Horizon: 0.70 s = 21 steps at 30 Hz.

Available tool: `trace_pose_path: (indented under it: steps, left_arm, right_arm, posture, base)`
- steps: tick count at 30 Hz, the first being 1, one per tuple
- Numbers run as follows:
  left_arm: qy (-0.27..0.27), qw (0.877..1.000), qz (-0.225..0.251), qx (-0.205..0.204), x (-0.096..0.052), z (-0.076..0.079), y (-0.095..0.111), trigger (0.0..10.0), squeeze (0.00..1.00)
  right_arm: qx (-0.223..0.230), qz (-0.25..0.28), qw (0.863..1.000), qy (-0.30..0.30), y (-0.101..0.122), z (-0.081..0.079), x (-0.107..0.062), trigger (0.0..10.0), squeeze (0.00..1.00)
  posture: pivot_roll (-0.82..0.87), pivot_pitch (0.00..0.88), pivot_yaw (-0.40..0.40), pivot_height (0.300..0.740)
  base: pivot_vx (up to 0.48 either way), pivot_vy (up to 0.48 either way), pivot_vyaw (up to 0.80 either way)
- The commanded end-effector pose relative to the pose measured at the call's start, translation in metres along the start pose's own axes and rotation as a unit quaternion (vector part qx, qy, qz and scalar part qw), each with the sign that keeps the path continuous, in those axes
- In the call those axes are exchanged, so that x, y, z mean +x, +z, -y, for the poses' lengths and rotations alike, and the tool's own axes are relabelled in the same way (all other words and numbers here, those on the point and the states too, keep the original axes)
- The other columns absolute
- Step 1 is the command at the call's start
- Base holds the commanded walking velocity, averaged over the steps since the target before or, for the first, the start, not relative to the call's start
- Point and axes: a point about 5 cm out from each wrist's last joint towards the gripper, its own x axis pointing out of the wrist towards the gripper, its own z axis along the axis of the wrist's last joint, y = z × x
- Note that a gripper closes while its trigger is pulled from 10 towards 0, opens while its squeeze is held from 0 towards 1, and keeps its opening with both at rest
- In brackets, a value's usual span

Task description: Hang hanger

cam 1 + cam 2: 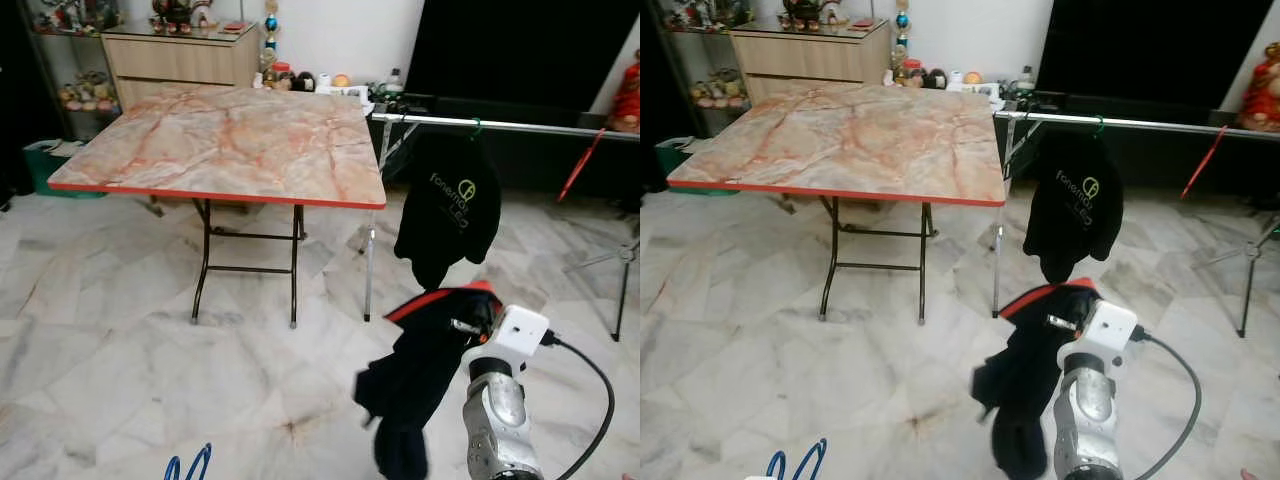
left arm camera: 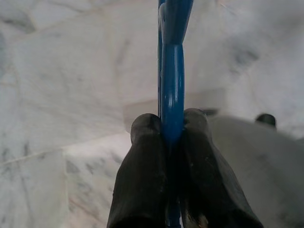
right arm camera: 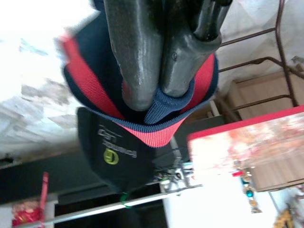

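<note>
Here, right gripper clamps a dark shirt over open floor, near the rail; left gripper pinches a blue hanger

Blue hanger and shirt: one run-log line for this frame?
left tool: shut on blue hanger | right tool: shut on navy shirt collar | rail: one black shirt hung

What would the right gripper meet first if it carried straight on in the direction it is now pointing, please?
Probably the black shirt hanging on the metal rail. The right gripper, shut on the navy garment, points at it, though depth is unclear.
</note>
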Motion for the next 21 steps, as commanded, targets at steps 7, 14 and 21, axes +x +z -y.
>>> trace_pose_path:
  steps: [7,14,21]
  left_arm:
    - [0.015,1.000,-0.020,0.004,-0.003,-0.006,-0.011,10.0,0.00]
    - [0.013,1.000,-0.026,0.001,-0.004,-0.005,-0.016,10.0,0.00]
    - [0.005,1.000,-0.018,0.000,-0.003,-0.003,-0.013,10.0,0.00]
  right_arm:
    - [0.001,0.011,1.000,0.011,0.006,-0.010,0.006,10.0,0.00]
    - [0.001,0.008,1.000,0.010,0.005,-0.010,0.006,10.0,0.00]
    - [-0.001,0.008,1.000,0.012,0.006,-0.011,0.008,10.0,0.00]
  posture:
    - [0.13,0.000,-0.078,0.740]
    - [0.13,0.000,-0.080,0.740]
    - [0.14,0.000,-0.080,0.740]
  base:
    - [0.000,0.400,0.00]
    - [0.000,0.000,0.00]
    - [0.000,0.000,0.00]
